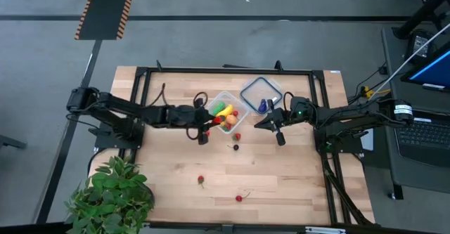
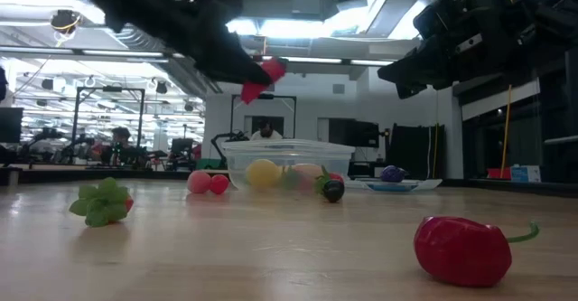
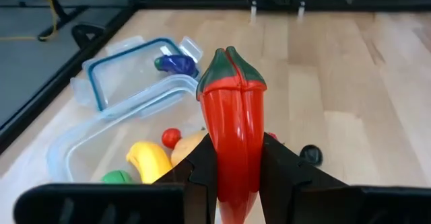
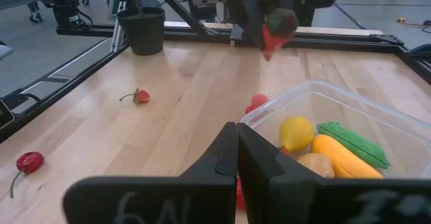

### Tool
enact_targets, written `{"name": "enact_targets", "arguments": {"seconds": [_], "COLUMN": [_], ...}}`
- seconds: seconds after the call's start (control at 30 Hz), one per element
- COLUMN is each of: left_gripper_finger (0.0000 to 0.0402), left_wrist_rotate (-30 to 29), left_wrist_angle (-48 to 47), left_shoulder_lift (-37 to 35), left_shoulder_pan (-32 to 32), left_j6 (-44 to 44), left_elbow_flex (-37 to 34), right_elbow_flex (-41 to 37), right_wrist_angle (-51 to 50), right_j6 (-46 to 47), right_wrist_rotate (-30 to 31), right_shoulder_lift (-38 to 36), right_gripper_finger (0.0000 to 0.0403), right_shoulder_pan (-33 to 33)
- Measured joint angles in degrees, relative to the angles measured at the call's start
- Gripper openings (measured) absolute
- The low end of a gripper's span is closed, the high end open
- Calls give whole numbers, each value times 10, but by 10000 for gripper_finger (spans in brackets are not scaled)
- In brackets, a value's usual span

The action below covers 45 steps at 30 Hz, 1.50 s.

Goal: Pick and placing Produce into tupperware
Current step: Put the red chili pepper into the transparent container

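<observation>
My left gripper (image 1: 209, 124) hangs above the table at the near-left corner of the clear tupperware (image 1: 226, 112), shut on a red toy pepper (image 3: 232, 123) with a green stem cap. The tub stands on the table and holds yellow, green, orange and tan produce (image 4: 322, 146). Loose produce lies on the wood: a red piece (image 1: 238, 136), a dark one (image 1: 235, 147), a strawberry (image 1: 201, 180) and a round red pepper (image 1: 239, 197). A blue-purple piece (image 3: 176, 64) rests on the lid. My right gripper (image 4: 237, 158) is shut and holds nothing. It hovers just right of the tub. My left gripper pinches the red pepper between its two fingers (image 3: 202, 173) by the lower, narrow part of its body (image 3: 234, 163). The green stem end (image 3: 231, 69) points away from the gripper. The fingers come from the table's left. The pepper (image 2: 262, 77) is lifted clear, above the tub's rim height.
The flat clear lid with a blue rim (image 1: 261, 92) lies beyond the tub toward the far right. A leafy potted plant (image 1: 112, 195) stands at the near left corner. A black frame (image 1: 140, 86) borders the table. Open wood lies along the near half.
</observation>
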Motion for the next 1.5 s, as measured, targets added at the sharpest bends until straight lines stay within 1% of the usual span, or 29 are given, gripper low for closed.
{"name": "enact_targets", "arguments": {"seconds": [0.1,0.23,0.3,0.47,0.63,0.7,0.87,0.93,1.0,1.23,1.33,1.5], "left_gripper_finger": [69,69,69,69,68,68,68,68,68,68,68,68], "left_wrist_rotate": [17,23,42,76,85,95,99,115,124,125,123,121], "left_wrist_angle": [-49,-125,-154,-187,-195,-195,-194,-194,-194,-202,-226,-234], "left_shoulder_lift": [21,49,63,93,114,116,116,116,116,116,116,116], "left_shoulder_pan": [19,45,60,95,124,135,157,164,167,166,166,166], "left_j6": [17,38,48,57,45,30,-23,-29,-40,-82,-87,-100], "left_elbow_flex": [39,93,113,145,158,160,160,160,160,160,160,168], "right_elbow_flex": [0,0,0,0,0,0,0,0,0,0,0,0], "right_wrist_angle": [0,0,0,0,-1,-1,0,0,-1,0,0,0], "right_j6": [0,0,0,0,0,0,0,0,0,0,0,0], "right_wrist_rotate": [0,0,0,0,0,0,0,0,0,0,0,0], "right_shoulder_lift": [0,0,0,0,0,0,0,0,0,0,0,0], "right_gripper_finger": [5,5,5,5,5,5,5,5,5,5,5,5], "right_shoulder_pan": [0,0,0,0,0,0,0,0,0,0,0,0]}}
